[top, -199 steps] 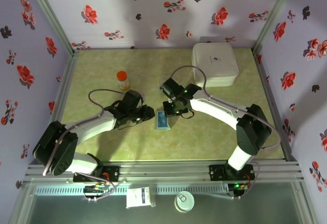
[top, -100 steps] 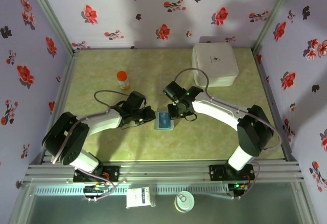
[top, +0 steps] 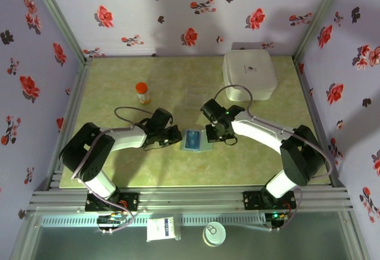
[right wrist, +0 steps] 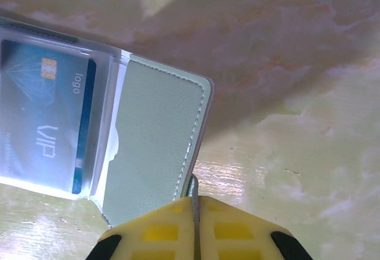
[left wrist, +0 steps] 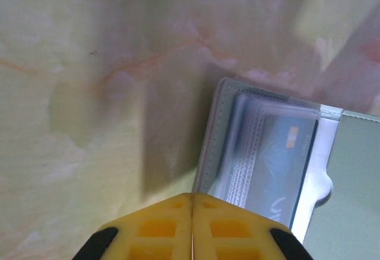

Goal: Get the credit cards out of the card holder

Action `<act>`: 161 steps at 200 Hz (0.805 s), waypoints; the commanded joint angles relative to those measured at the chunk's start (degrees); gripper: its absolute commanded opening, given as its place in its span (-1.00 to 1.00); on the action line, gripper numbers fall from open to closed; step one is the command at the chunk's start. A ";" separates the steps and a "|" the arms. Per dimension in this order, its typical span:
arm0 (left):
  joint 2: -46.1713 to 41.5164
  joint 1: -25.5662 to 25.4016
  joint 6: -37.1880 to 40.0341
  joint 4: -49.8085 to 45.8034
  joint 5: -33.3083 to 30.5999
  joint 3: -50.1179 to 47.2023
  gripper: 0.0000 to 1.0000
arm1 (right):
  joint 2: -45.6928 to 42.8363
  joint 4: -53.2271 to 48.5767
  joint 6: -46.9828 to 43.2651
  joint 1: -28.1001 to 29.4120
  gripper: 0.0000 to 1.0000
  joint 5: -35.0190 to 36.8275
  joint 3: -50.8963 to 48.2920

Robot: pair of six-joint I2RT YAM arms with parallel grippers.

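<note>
You're barely started: card holder (top: 196,140) lies open on the table (top: 119,88) btwn both arms, blue credit card (right wrist: 41,123) still in its clear sleeve (right wrist: 101,129), left gripper (left wrist: 192,200) & right gripper (right wrist: 193,203) each pressed together at its outer edges.

Card holder (top: 195,140) lies open betw. the two grippers & fills that gap. Left gripper (top: 176,136), jaws together, sits at its left edge; right gripper (top: 215,134), also closed, at its right edge. Orange bottle (top: 142,92) stands beyond left gripper, apart. White box (top: 249,74) beyond right gripper, well apart. Tabletop (top: 237,165) nearer the bases is open.
</note>
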 commanded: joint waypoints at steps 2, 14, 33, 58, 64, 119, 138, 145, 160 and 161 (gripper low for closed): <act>1.20 -0.70 -0.80 1.57 0.99 0.60 -0.87 | -1.27 1.87 0.72 -0.70 -0.96 0.36 -1.86; 1.52 -0.79 -0.86 1.31 0.99 0.66 -0.87 | -0.97 2.80 0.79 -0.88 -0.97 0.03 -2.55; 1.16 -0.84 -0.99 0.27 0.03 0.52 -0.89 | 0.08 4.16 0.88 -0.97 -1.00 -0.17 -3.14; -1.44 -0.29 -0.42 -2.75 -2.31 -0.21 -0.90 | 1.63 6.86 0.89 -0.98 -1.00 -1.43 -3.64; -2.13 -0.05 -0.26 -3.50 -2.45 -0.27 -0.90 | 1.93 7.55 0.98 -1.04 -1.00 -1.87 -3.69; -6.87 0.65 -0.83 -5.24 -3.42 -2.63 -0.91 | 5.29 15.47 2.35 -0.98 -1.00 -7.36 -4.35; -6.51 0.69 -0.61 -5.61 -3.44 -2.78 -0.90 | 6.66 16.21 2.53 -0.95 -1.00 -7.82 -4.00; -6.18 0.87 -0.53 -6.45 -3.61 -2.59 -0.90 | 6.90 16.50 2.55 -0.97 -1.00 -7.75 -4.10; -5.84 1.27 -0.08 -8.12 -4.27 -2.52 -0.91 | 7.03 16.60 2.39 -0.97 -1.00 -7.25 -4.33; -5.80 1.29 -0.05 -8.18 -4.29 -2.56 -0.91 | 7.03 16.56 2.38 -0.97 -1.00 -7.20 -4.34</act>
